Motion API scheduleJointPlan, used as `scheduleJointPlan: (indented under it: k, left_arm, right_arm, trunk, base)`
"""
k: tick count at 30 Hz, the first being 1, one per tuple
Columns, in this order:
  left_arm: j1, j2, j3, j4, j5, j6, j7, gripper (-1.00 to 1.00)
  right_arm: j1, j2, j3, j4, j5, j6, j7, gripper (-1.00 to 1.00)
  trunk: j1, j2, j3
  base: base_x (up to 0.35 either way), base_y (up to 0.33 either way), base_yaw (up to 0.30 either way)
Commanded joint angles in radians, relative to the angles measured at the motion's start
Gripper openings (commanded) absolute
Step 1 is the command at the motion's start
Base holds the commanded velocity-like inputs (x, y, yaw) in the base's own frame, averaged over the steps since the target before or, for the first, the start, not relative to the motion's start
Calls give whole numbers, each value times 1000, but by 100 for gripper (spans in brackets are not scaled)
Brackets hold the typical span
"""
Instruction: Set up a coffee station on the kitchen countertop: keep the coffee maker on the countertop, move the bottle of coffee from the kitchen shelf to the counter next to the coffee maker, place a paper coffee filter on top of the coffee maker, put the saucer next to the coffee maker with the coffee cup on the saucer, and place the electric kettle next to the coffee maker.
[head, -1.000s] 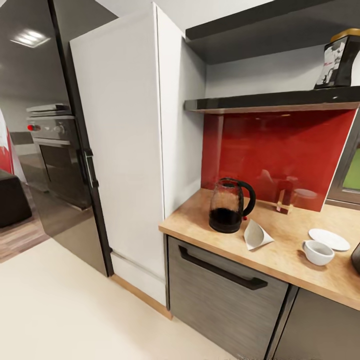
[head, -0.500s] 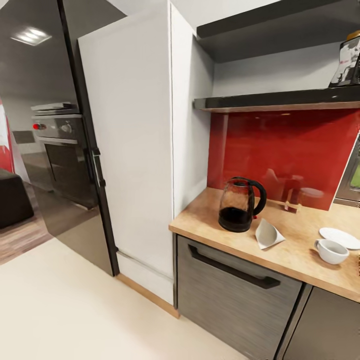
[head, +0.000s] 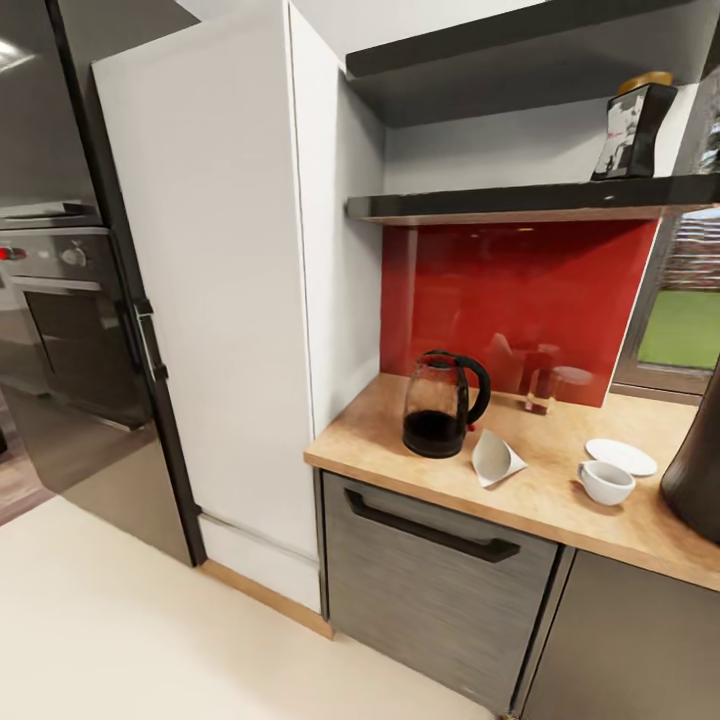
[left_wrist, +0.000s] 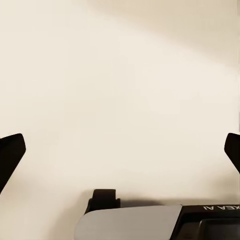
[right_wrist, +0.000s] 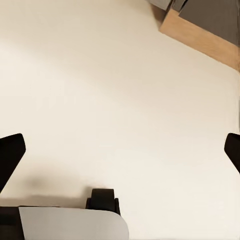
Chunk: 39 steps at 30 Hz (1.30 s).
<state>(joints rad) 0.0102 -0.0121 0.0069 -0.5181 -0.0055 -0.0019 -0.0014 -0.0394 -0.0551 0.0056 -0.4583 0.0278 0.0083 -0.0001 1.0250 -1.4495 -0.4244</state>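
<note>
the bottle of coffee stood on the dark kitchen shelf, high above the red backsplash and well apart from everything below. on the kitchen countertop the electric kettle sat near the left end, the paper coffee filter lay just beside it, and further along were the coffee cup and, near it, the empty saucer. the coffee maker showed partly at the right edge of the head view.

the left gripper hung with its fingers spread wide and nothing between them, pointing down at the pale floor; the right gripper was likewise released and empty over the floor, near the cabinet plinth.

the main risk seemed to be the reach up to the bottle: it stood near the shelf's front edge, so a nudge could topple it down onto the cup and saucer. the filter looked light and could slide or crumple under a pinch. driving in closer, the base might clip the drawer front.
</note>
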Motion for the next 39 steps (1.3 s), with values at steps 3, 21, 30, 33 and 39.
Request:
scheduleJointPlan:
  k: [3,21,30,33,39]
  left_arm:
    - [1,0,1,-2,-1,0,0,100]
    - [1,0,0,-2,-1,0,0,100]
    - [1,0,1,-2,-1,0,0,100]
    - [1,0,1,-2,-1,0,0,100]
    - [1,0,1,-2,-1,0,0,100]
  right_arm:
    - [0,0,1,0,3,1,0,100]
    - [0,0,1,0,3,0,-1,100]
    - [0,0,1,1,3,0,-1,100]
    - [0,0,1,1,3,0,-1,100]
    - [0,1,1,0,3,-1,-1,100]
  trunk:
    - [0,-1,-1]
    - [0,-1,-1]
    - [0,-1,-1]
    - [0,-1,-1]
    - [0,-1,-1]
  base:
    - [0,0,-251]
    - [0,167,-109]
    - [0,21,-230]
    - [0,88,-151]
    - [0,264,-28]
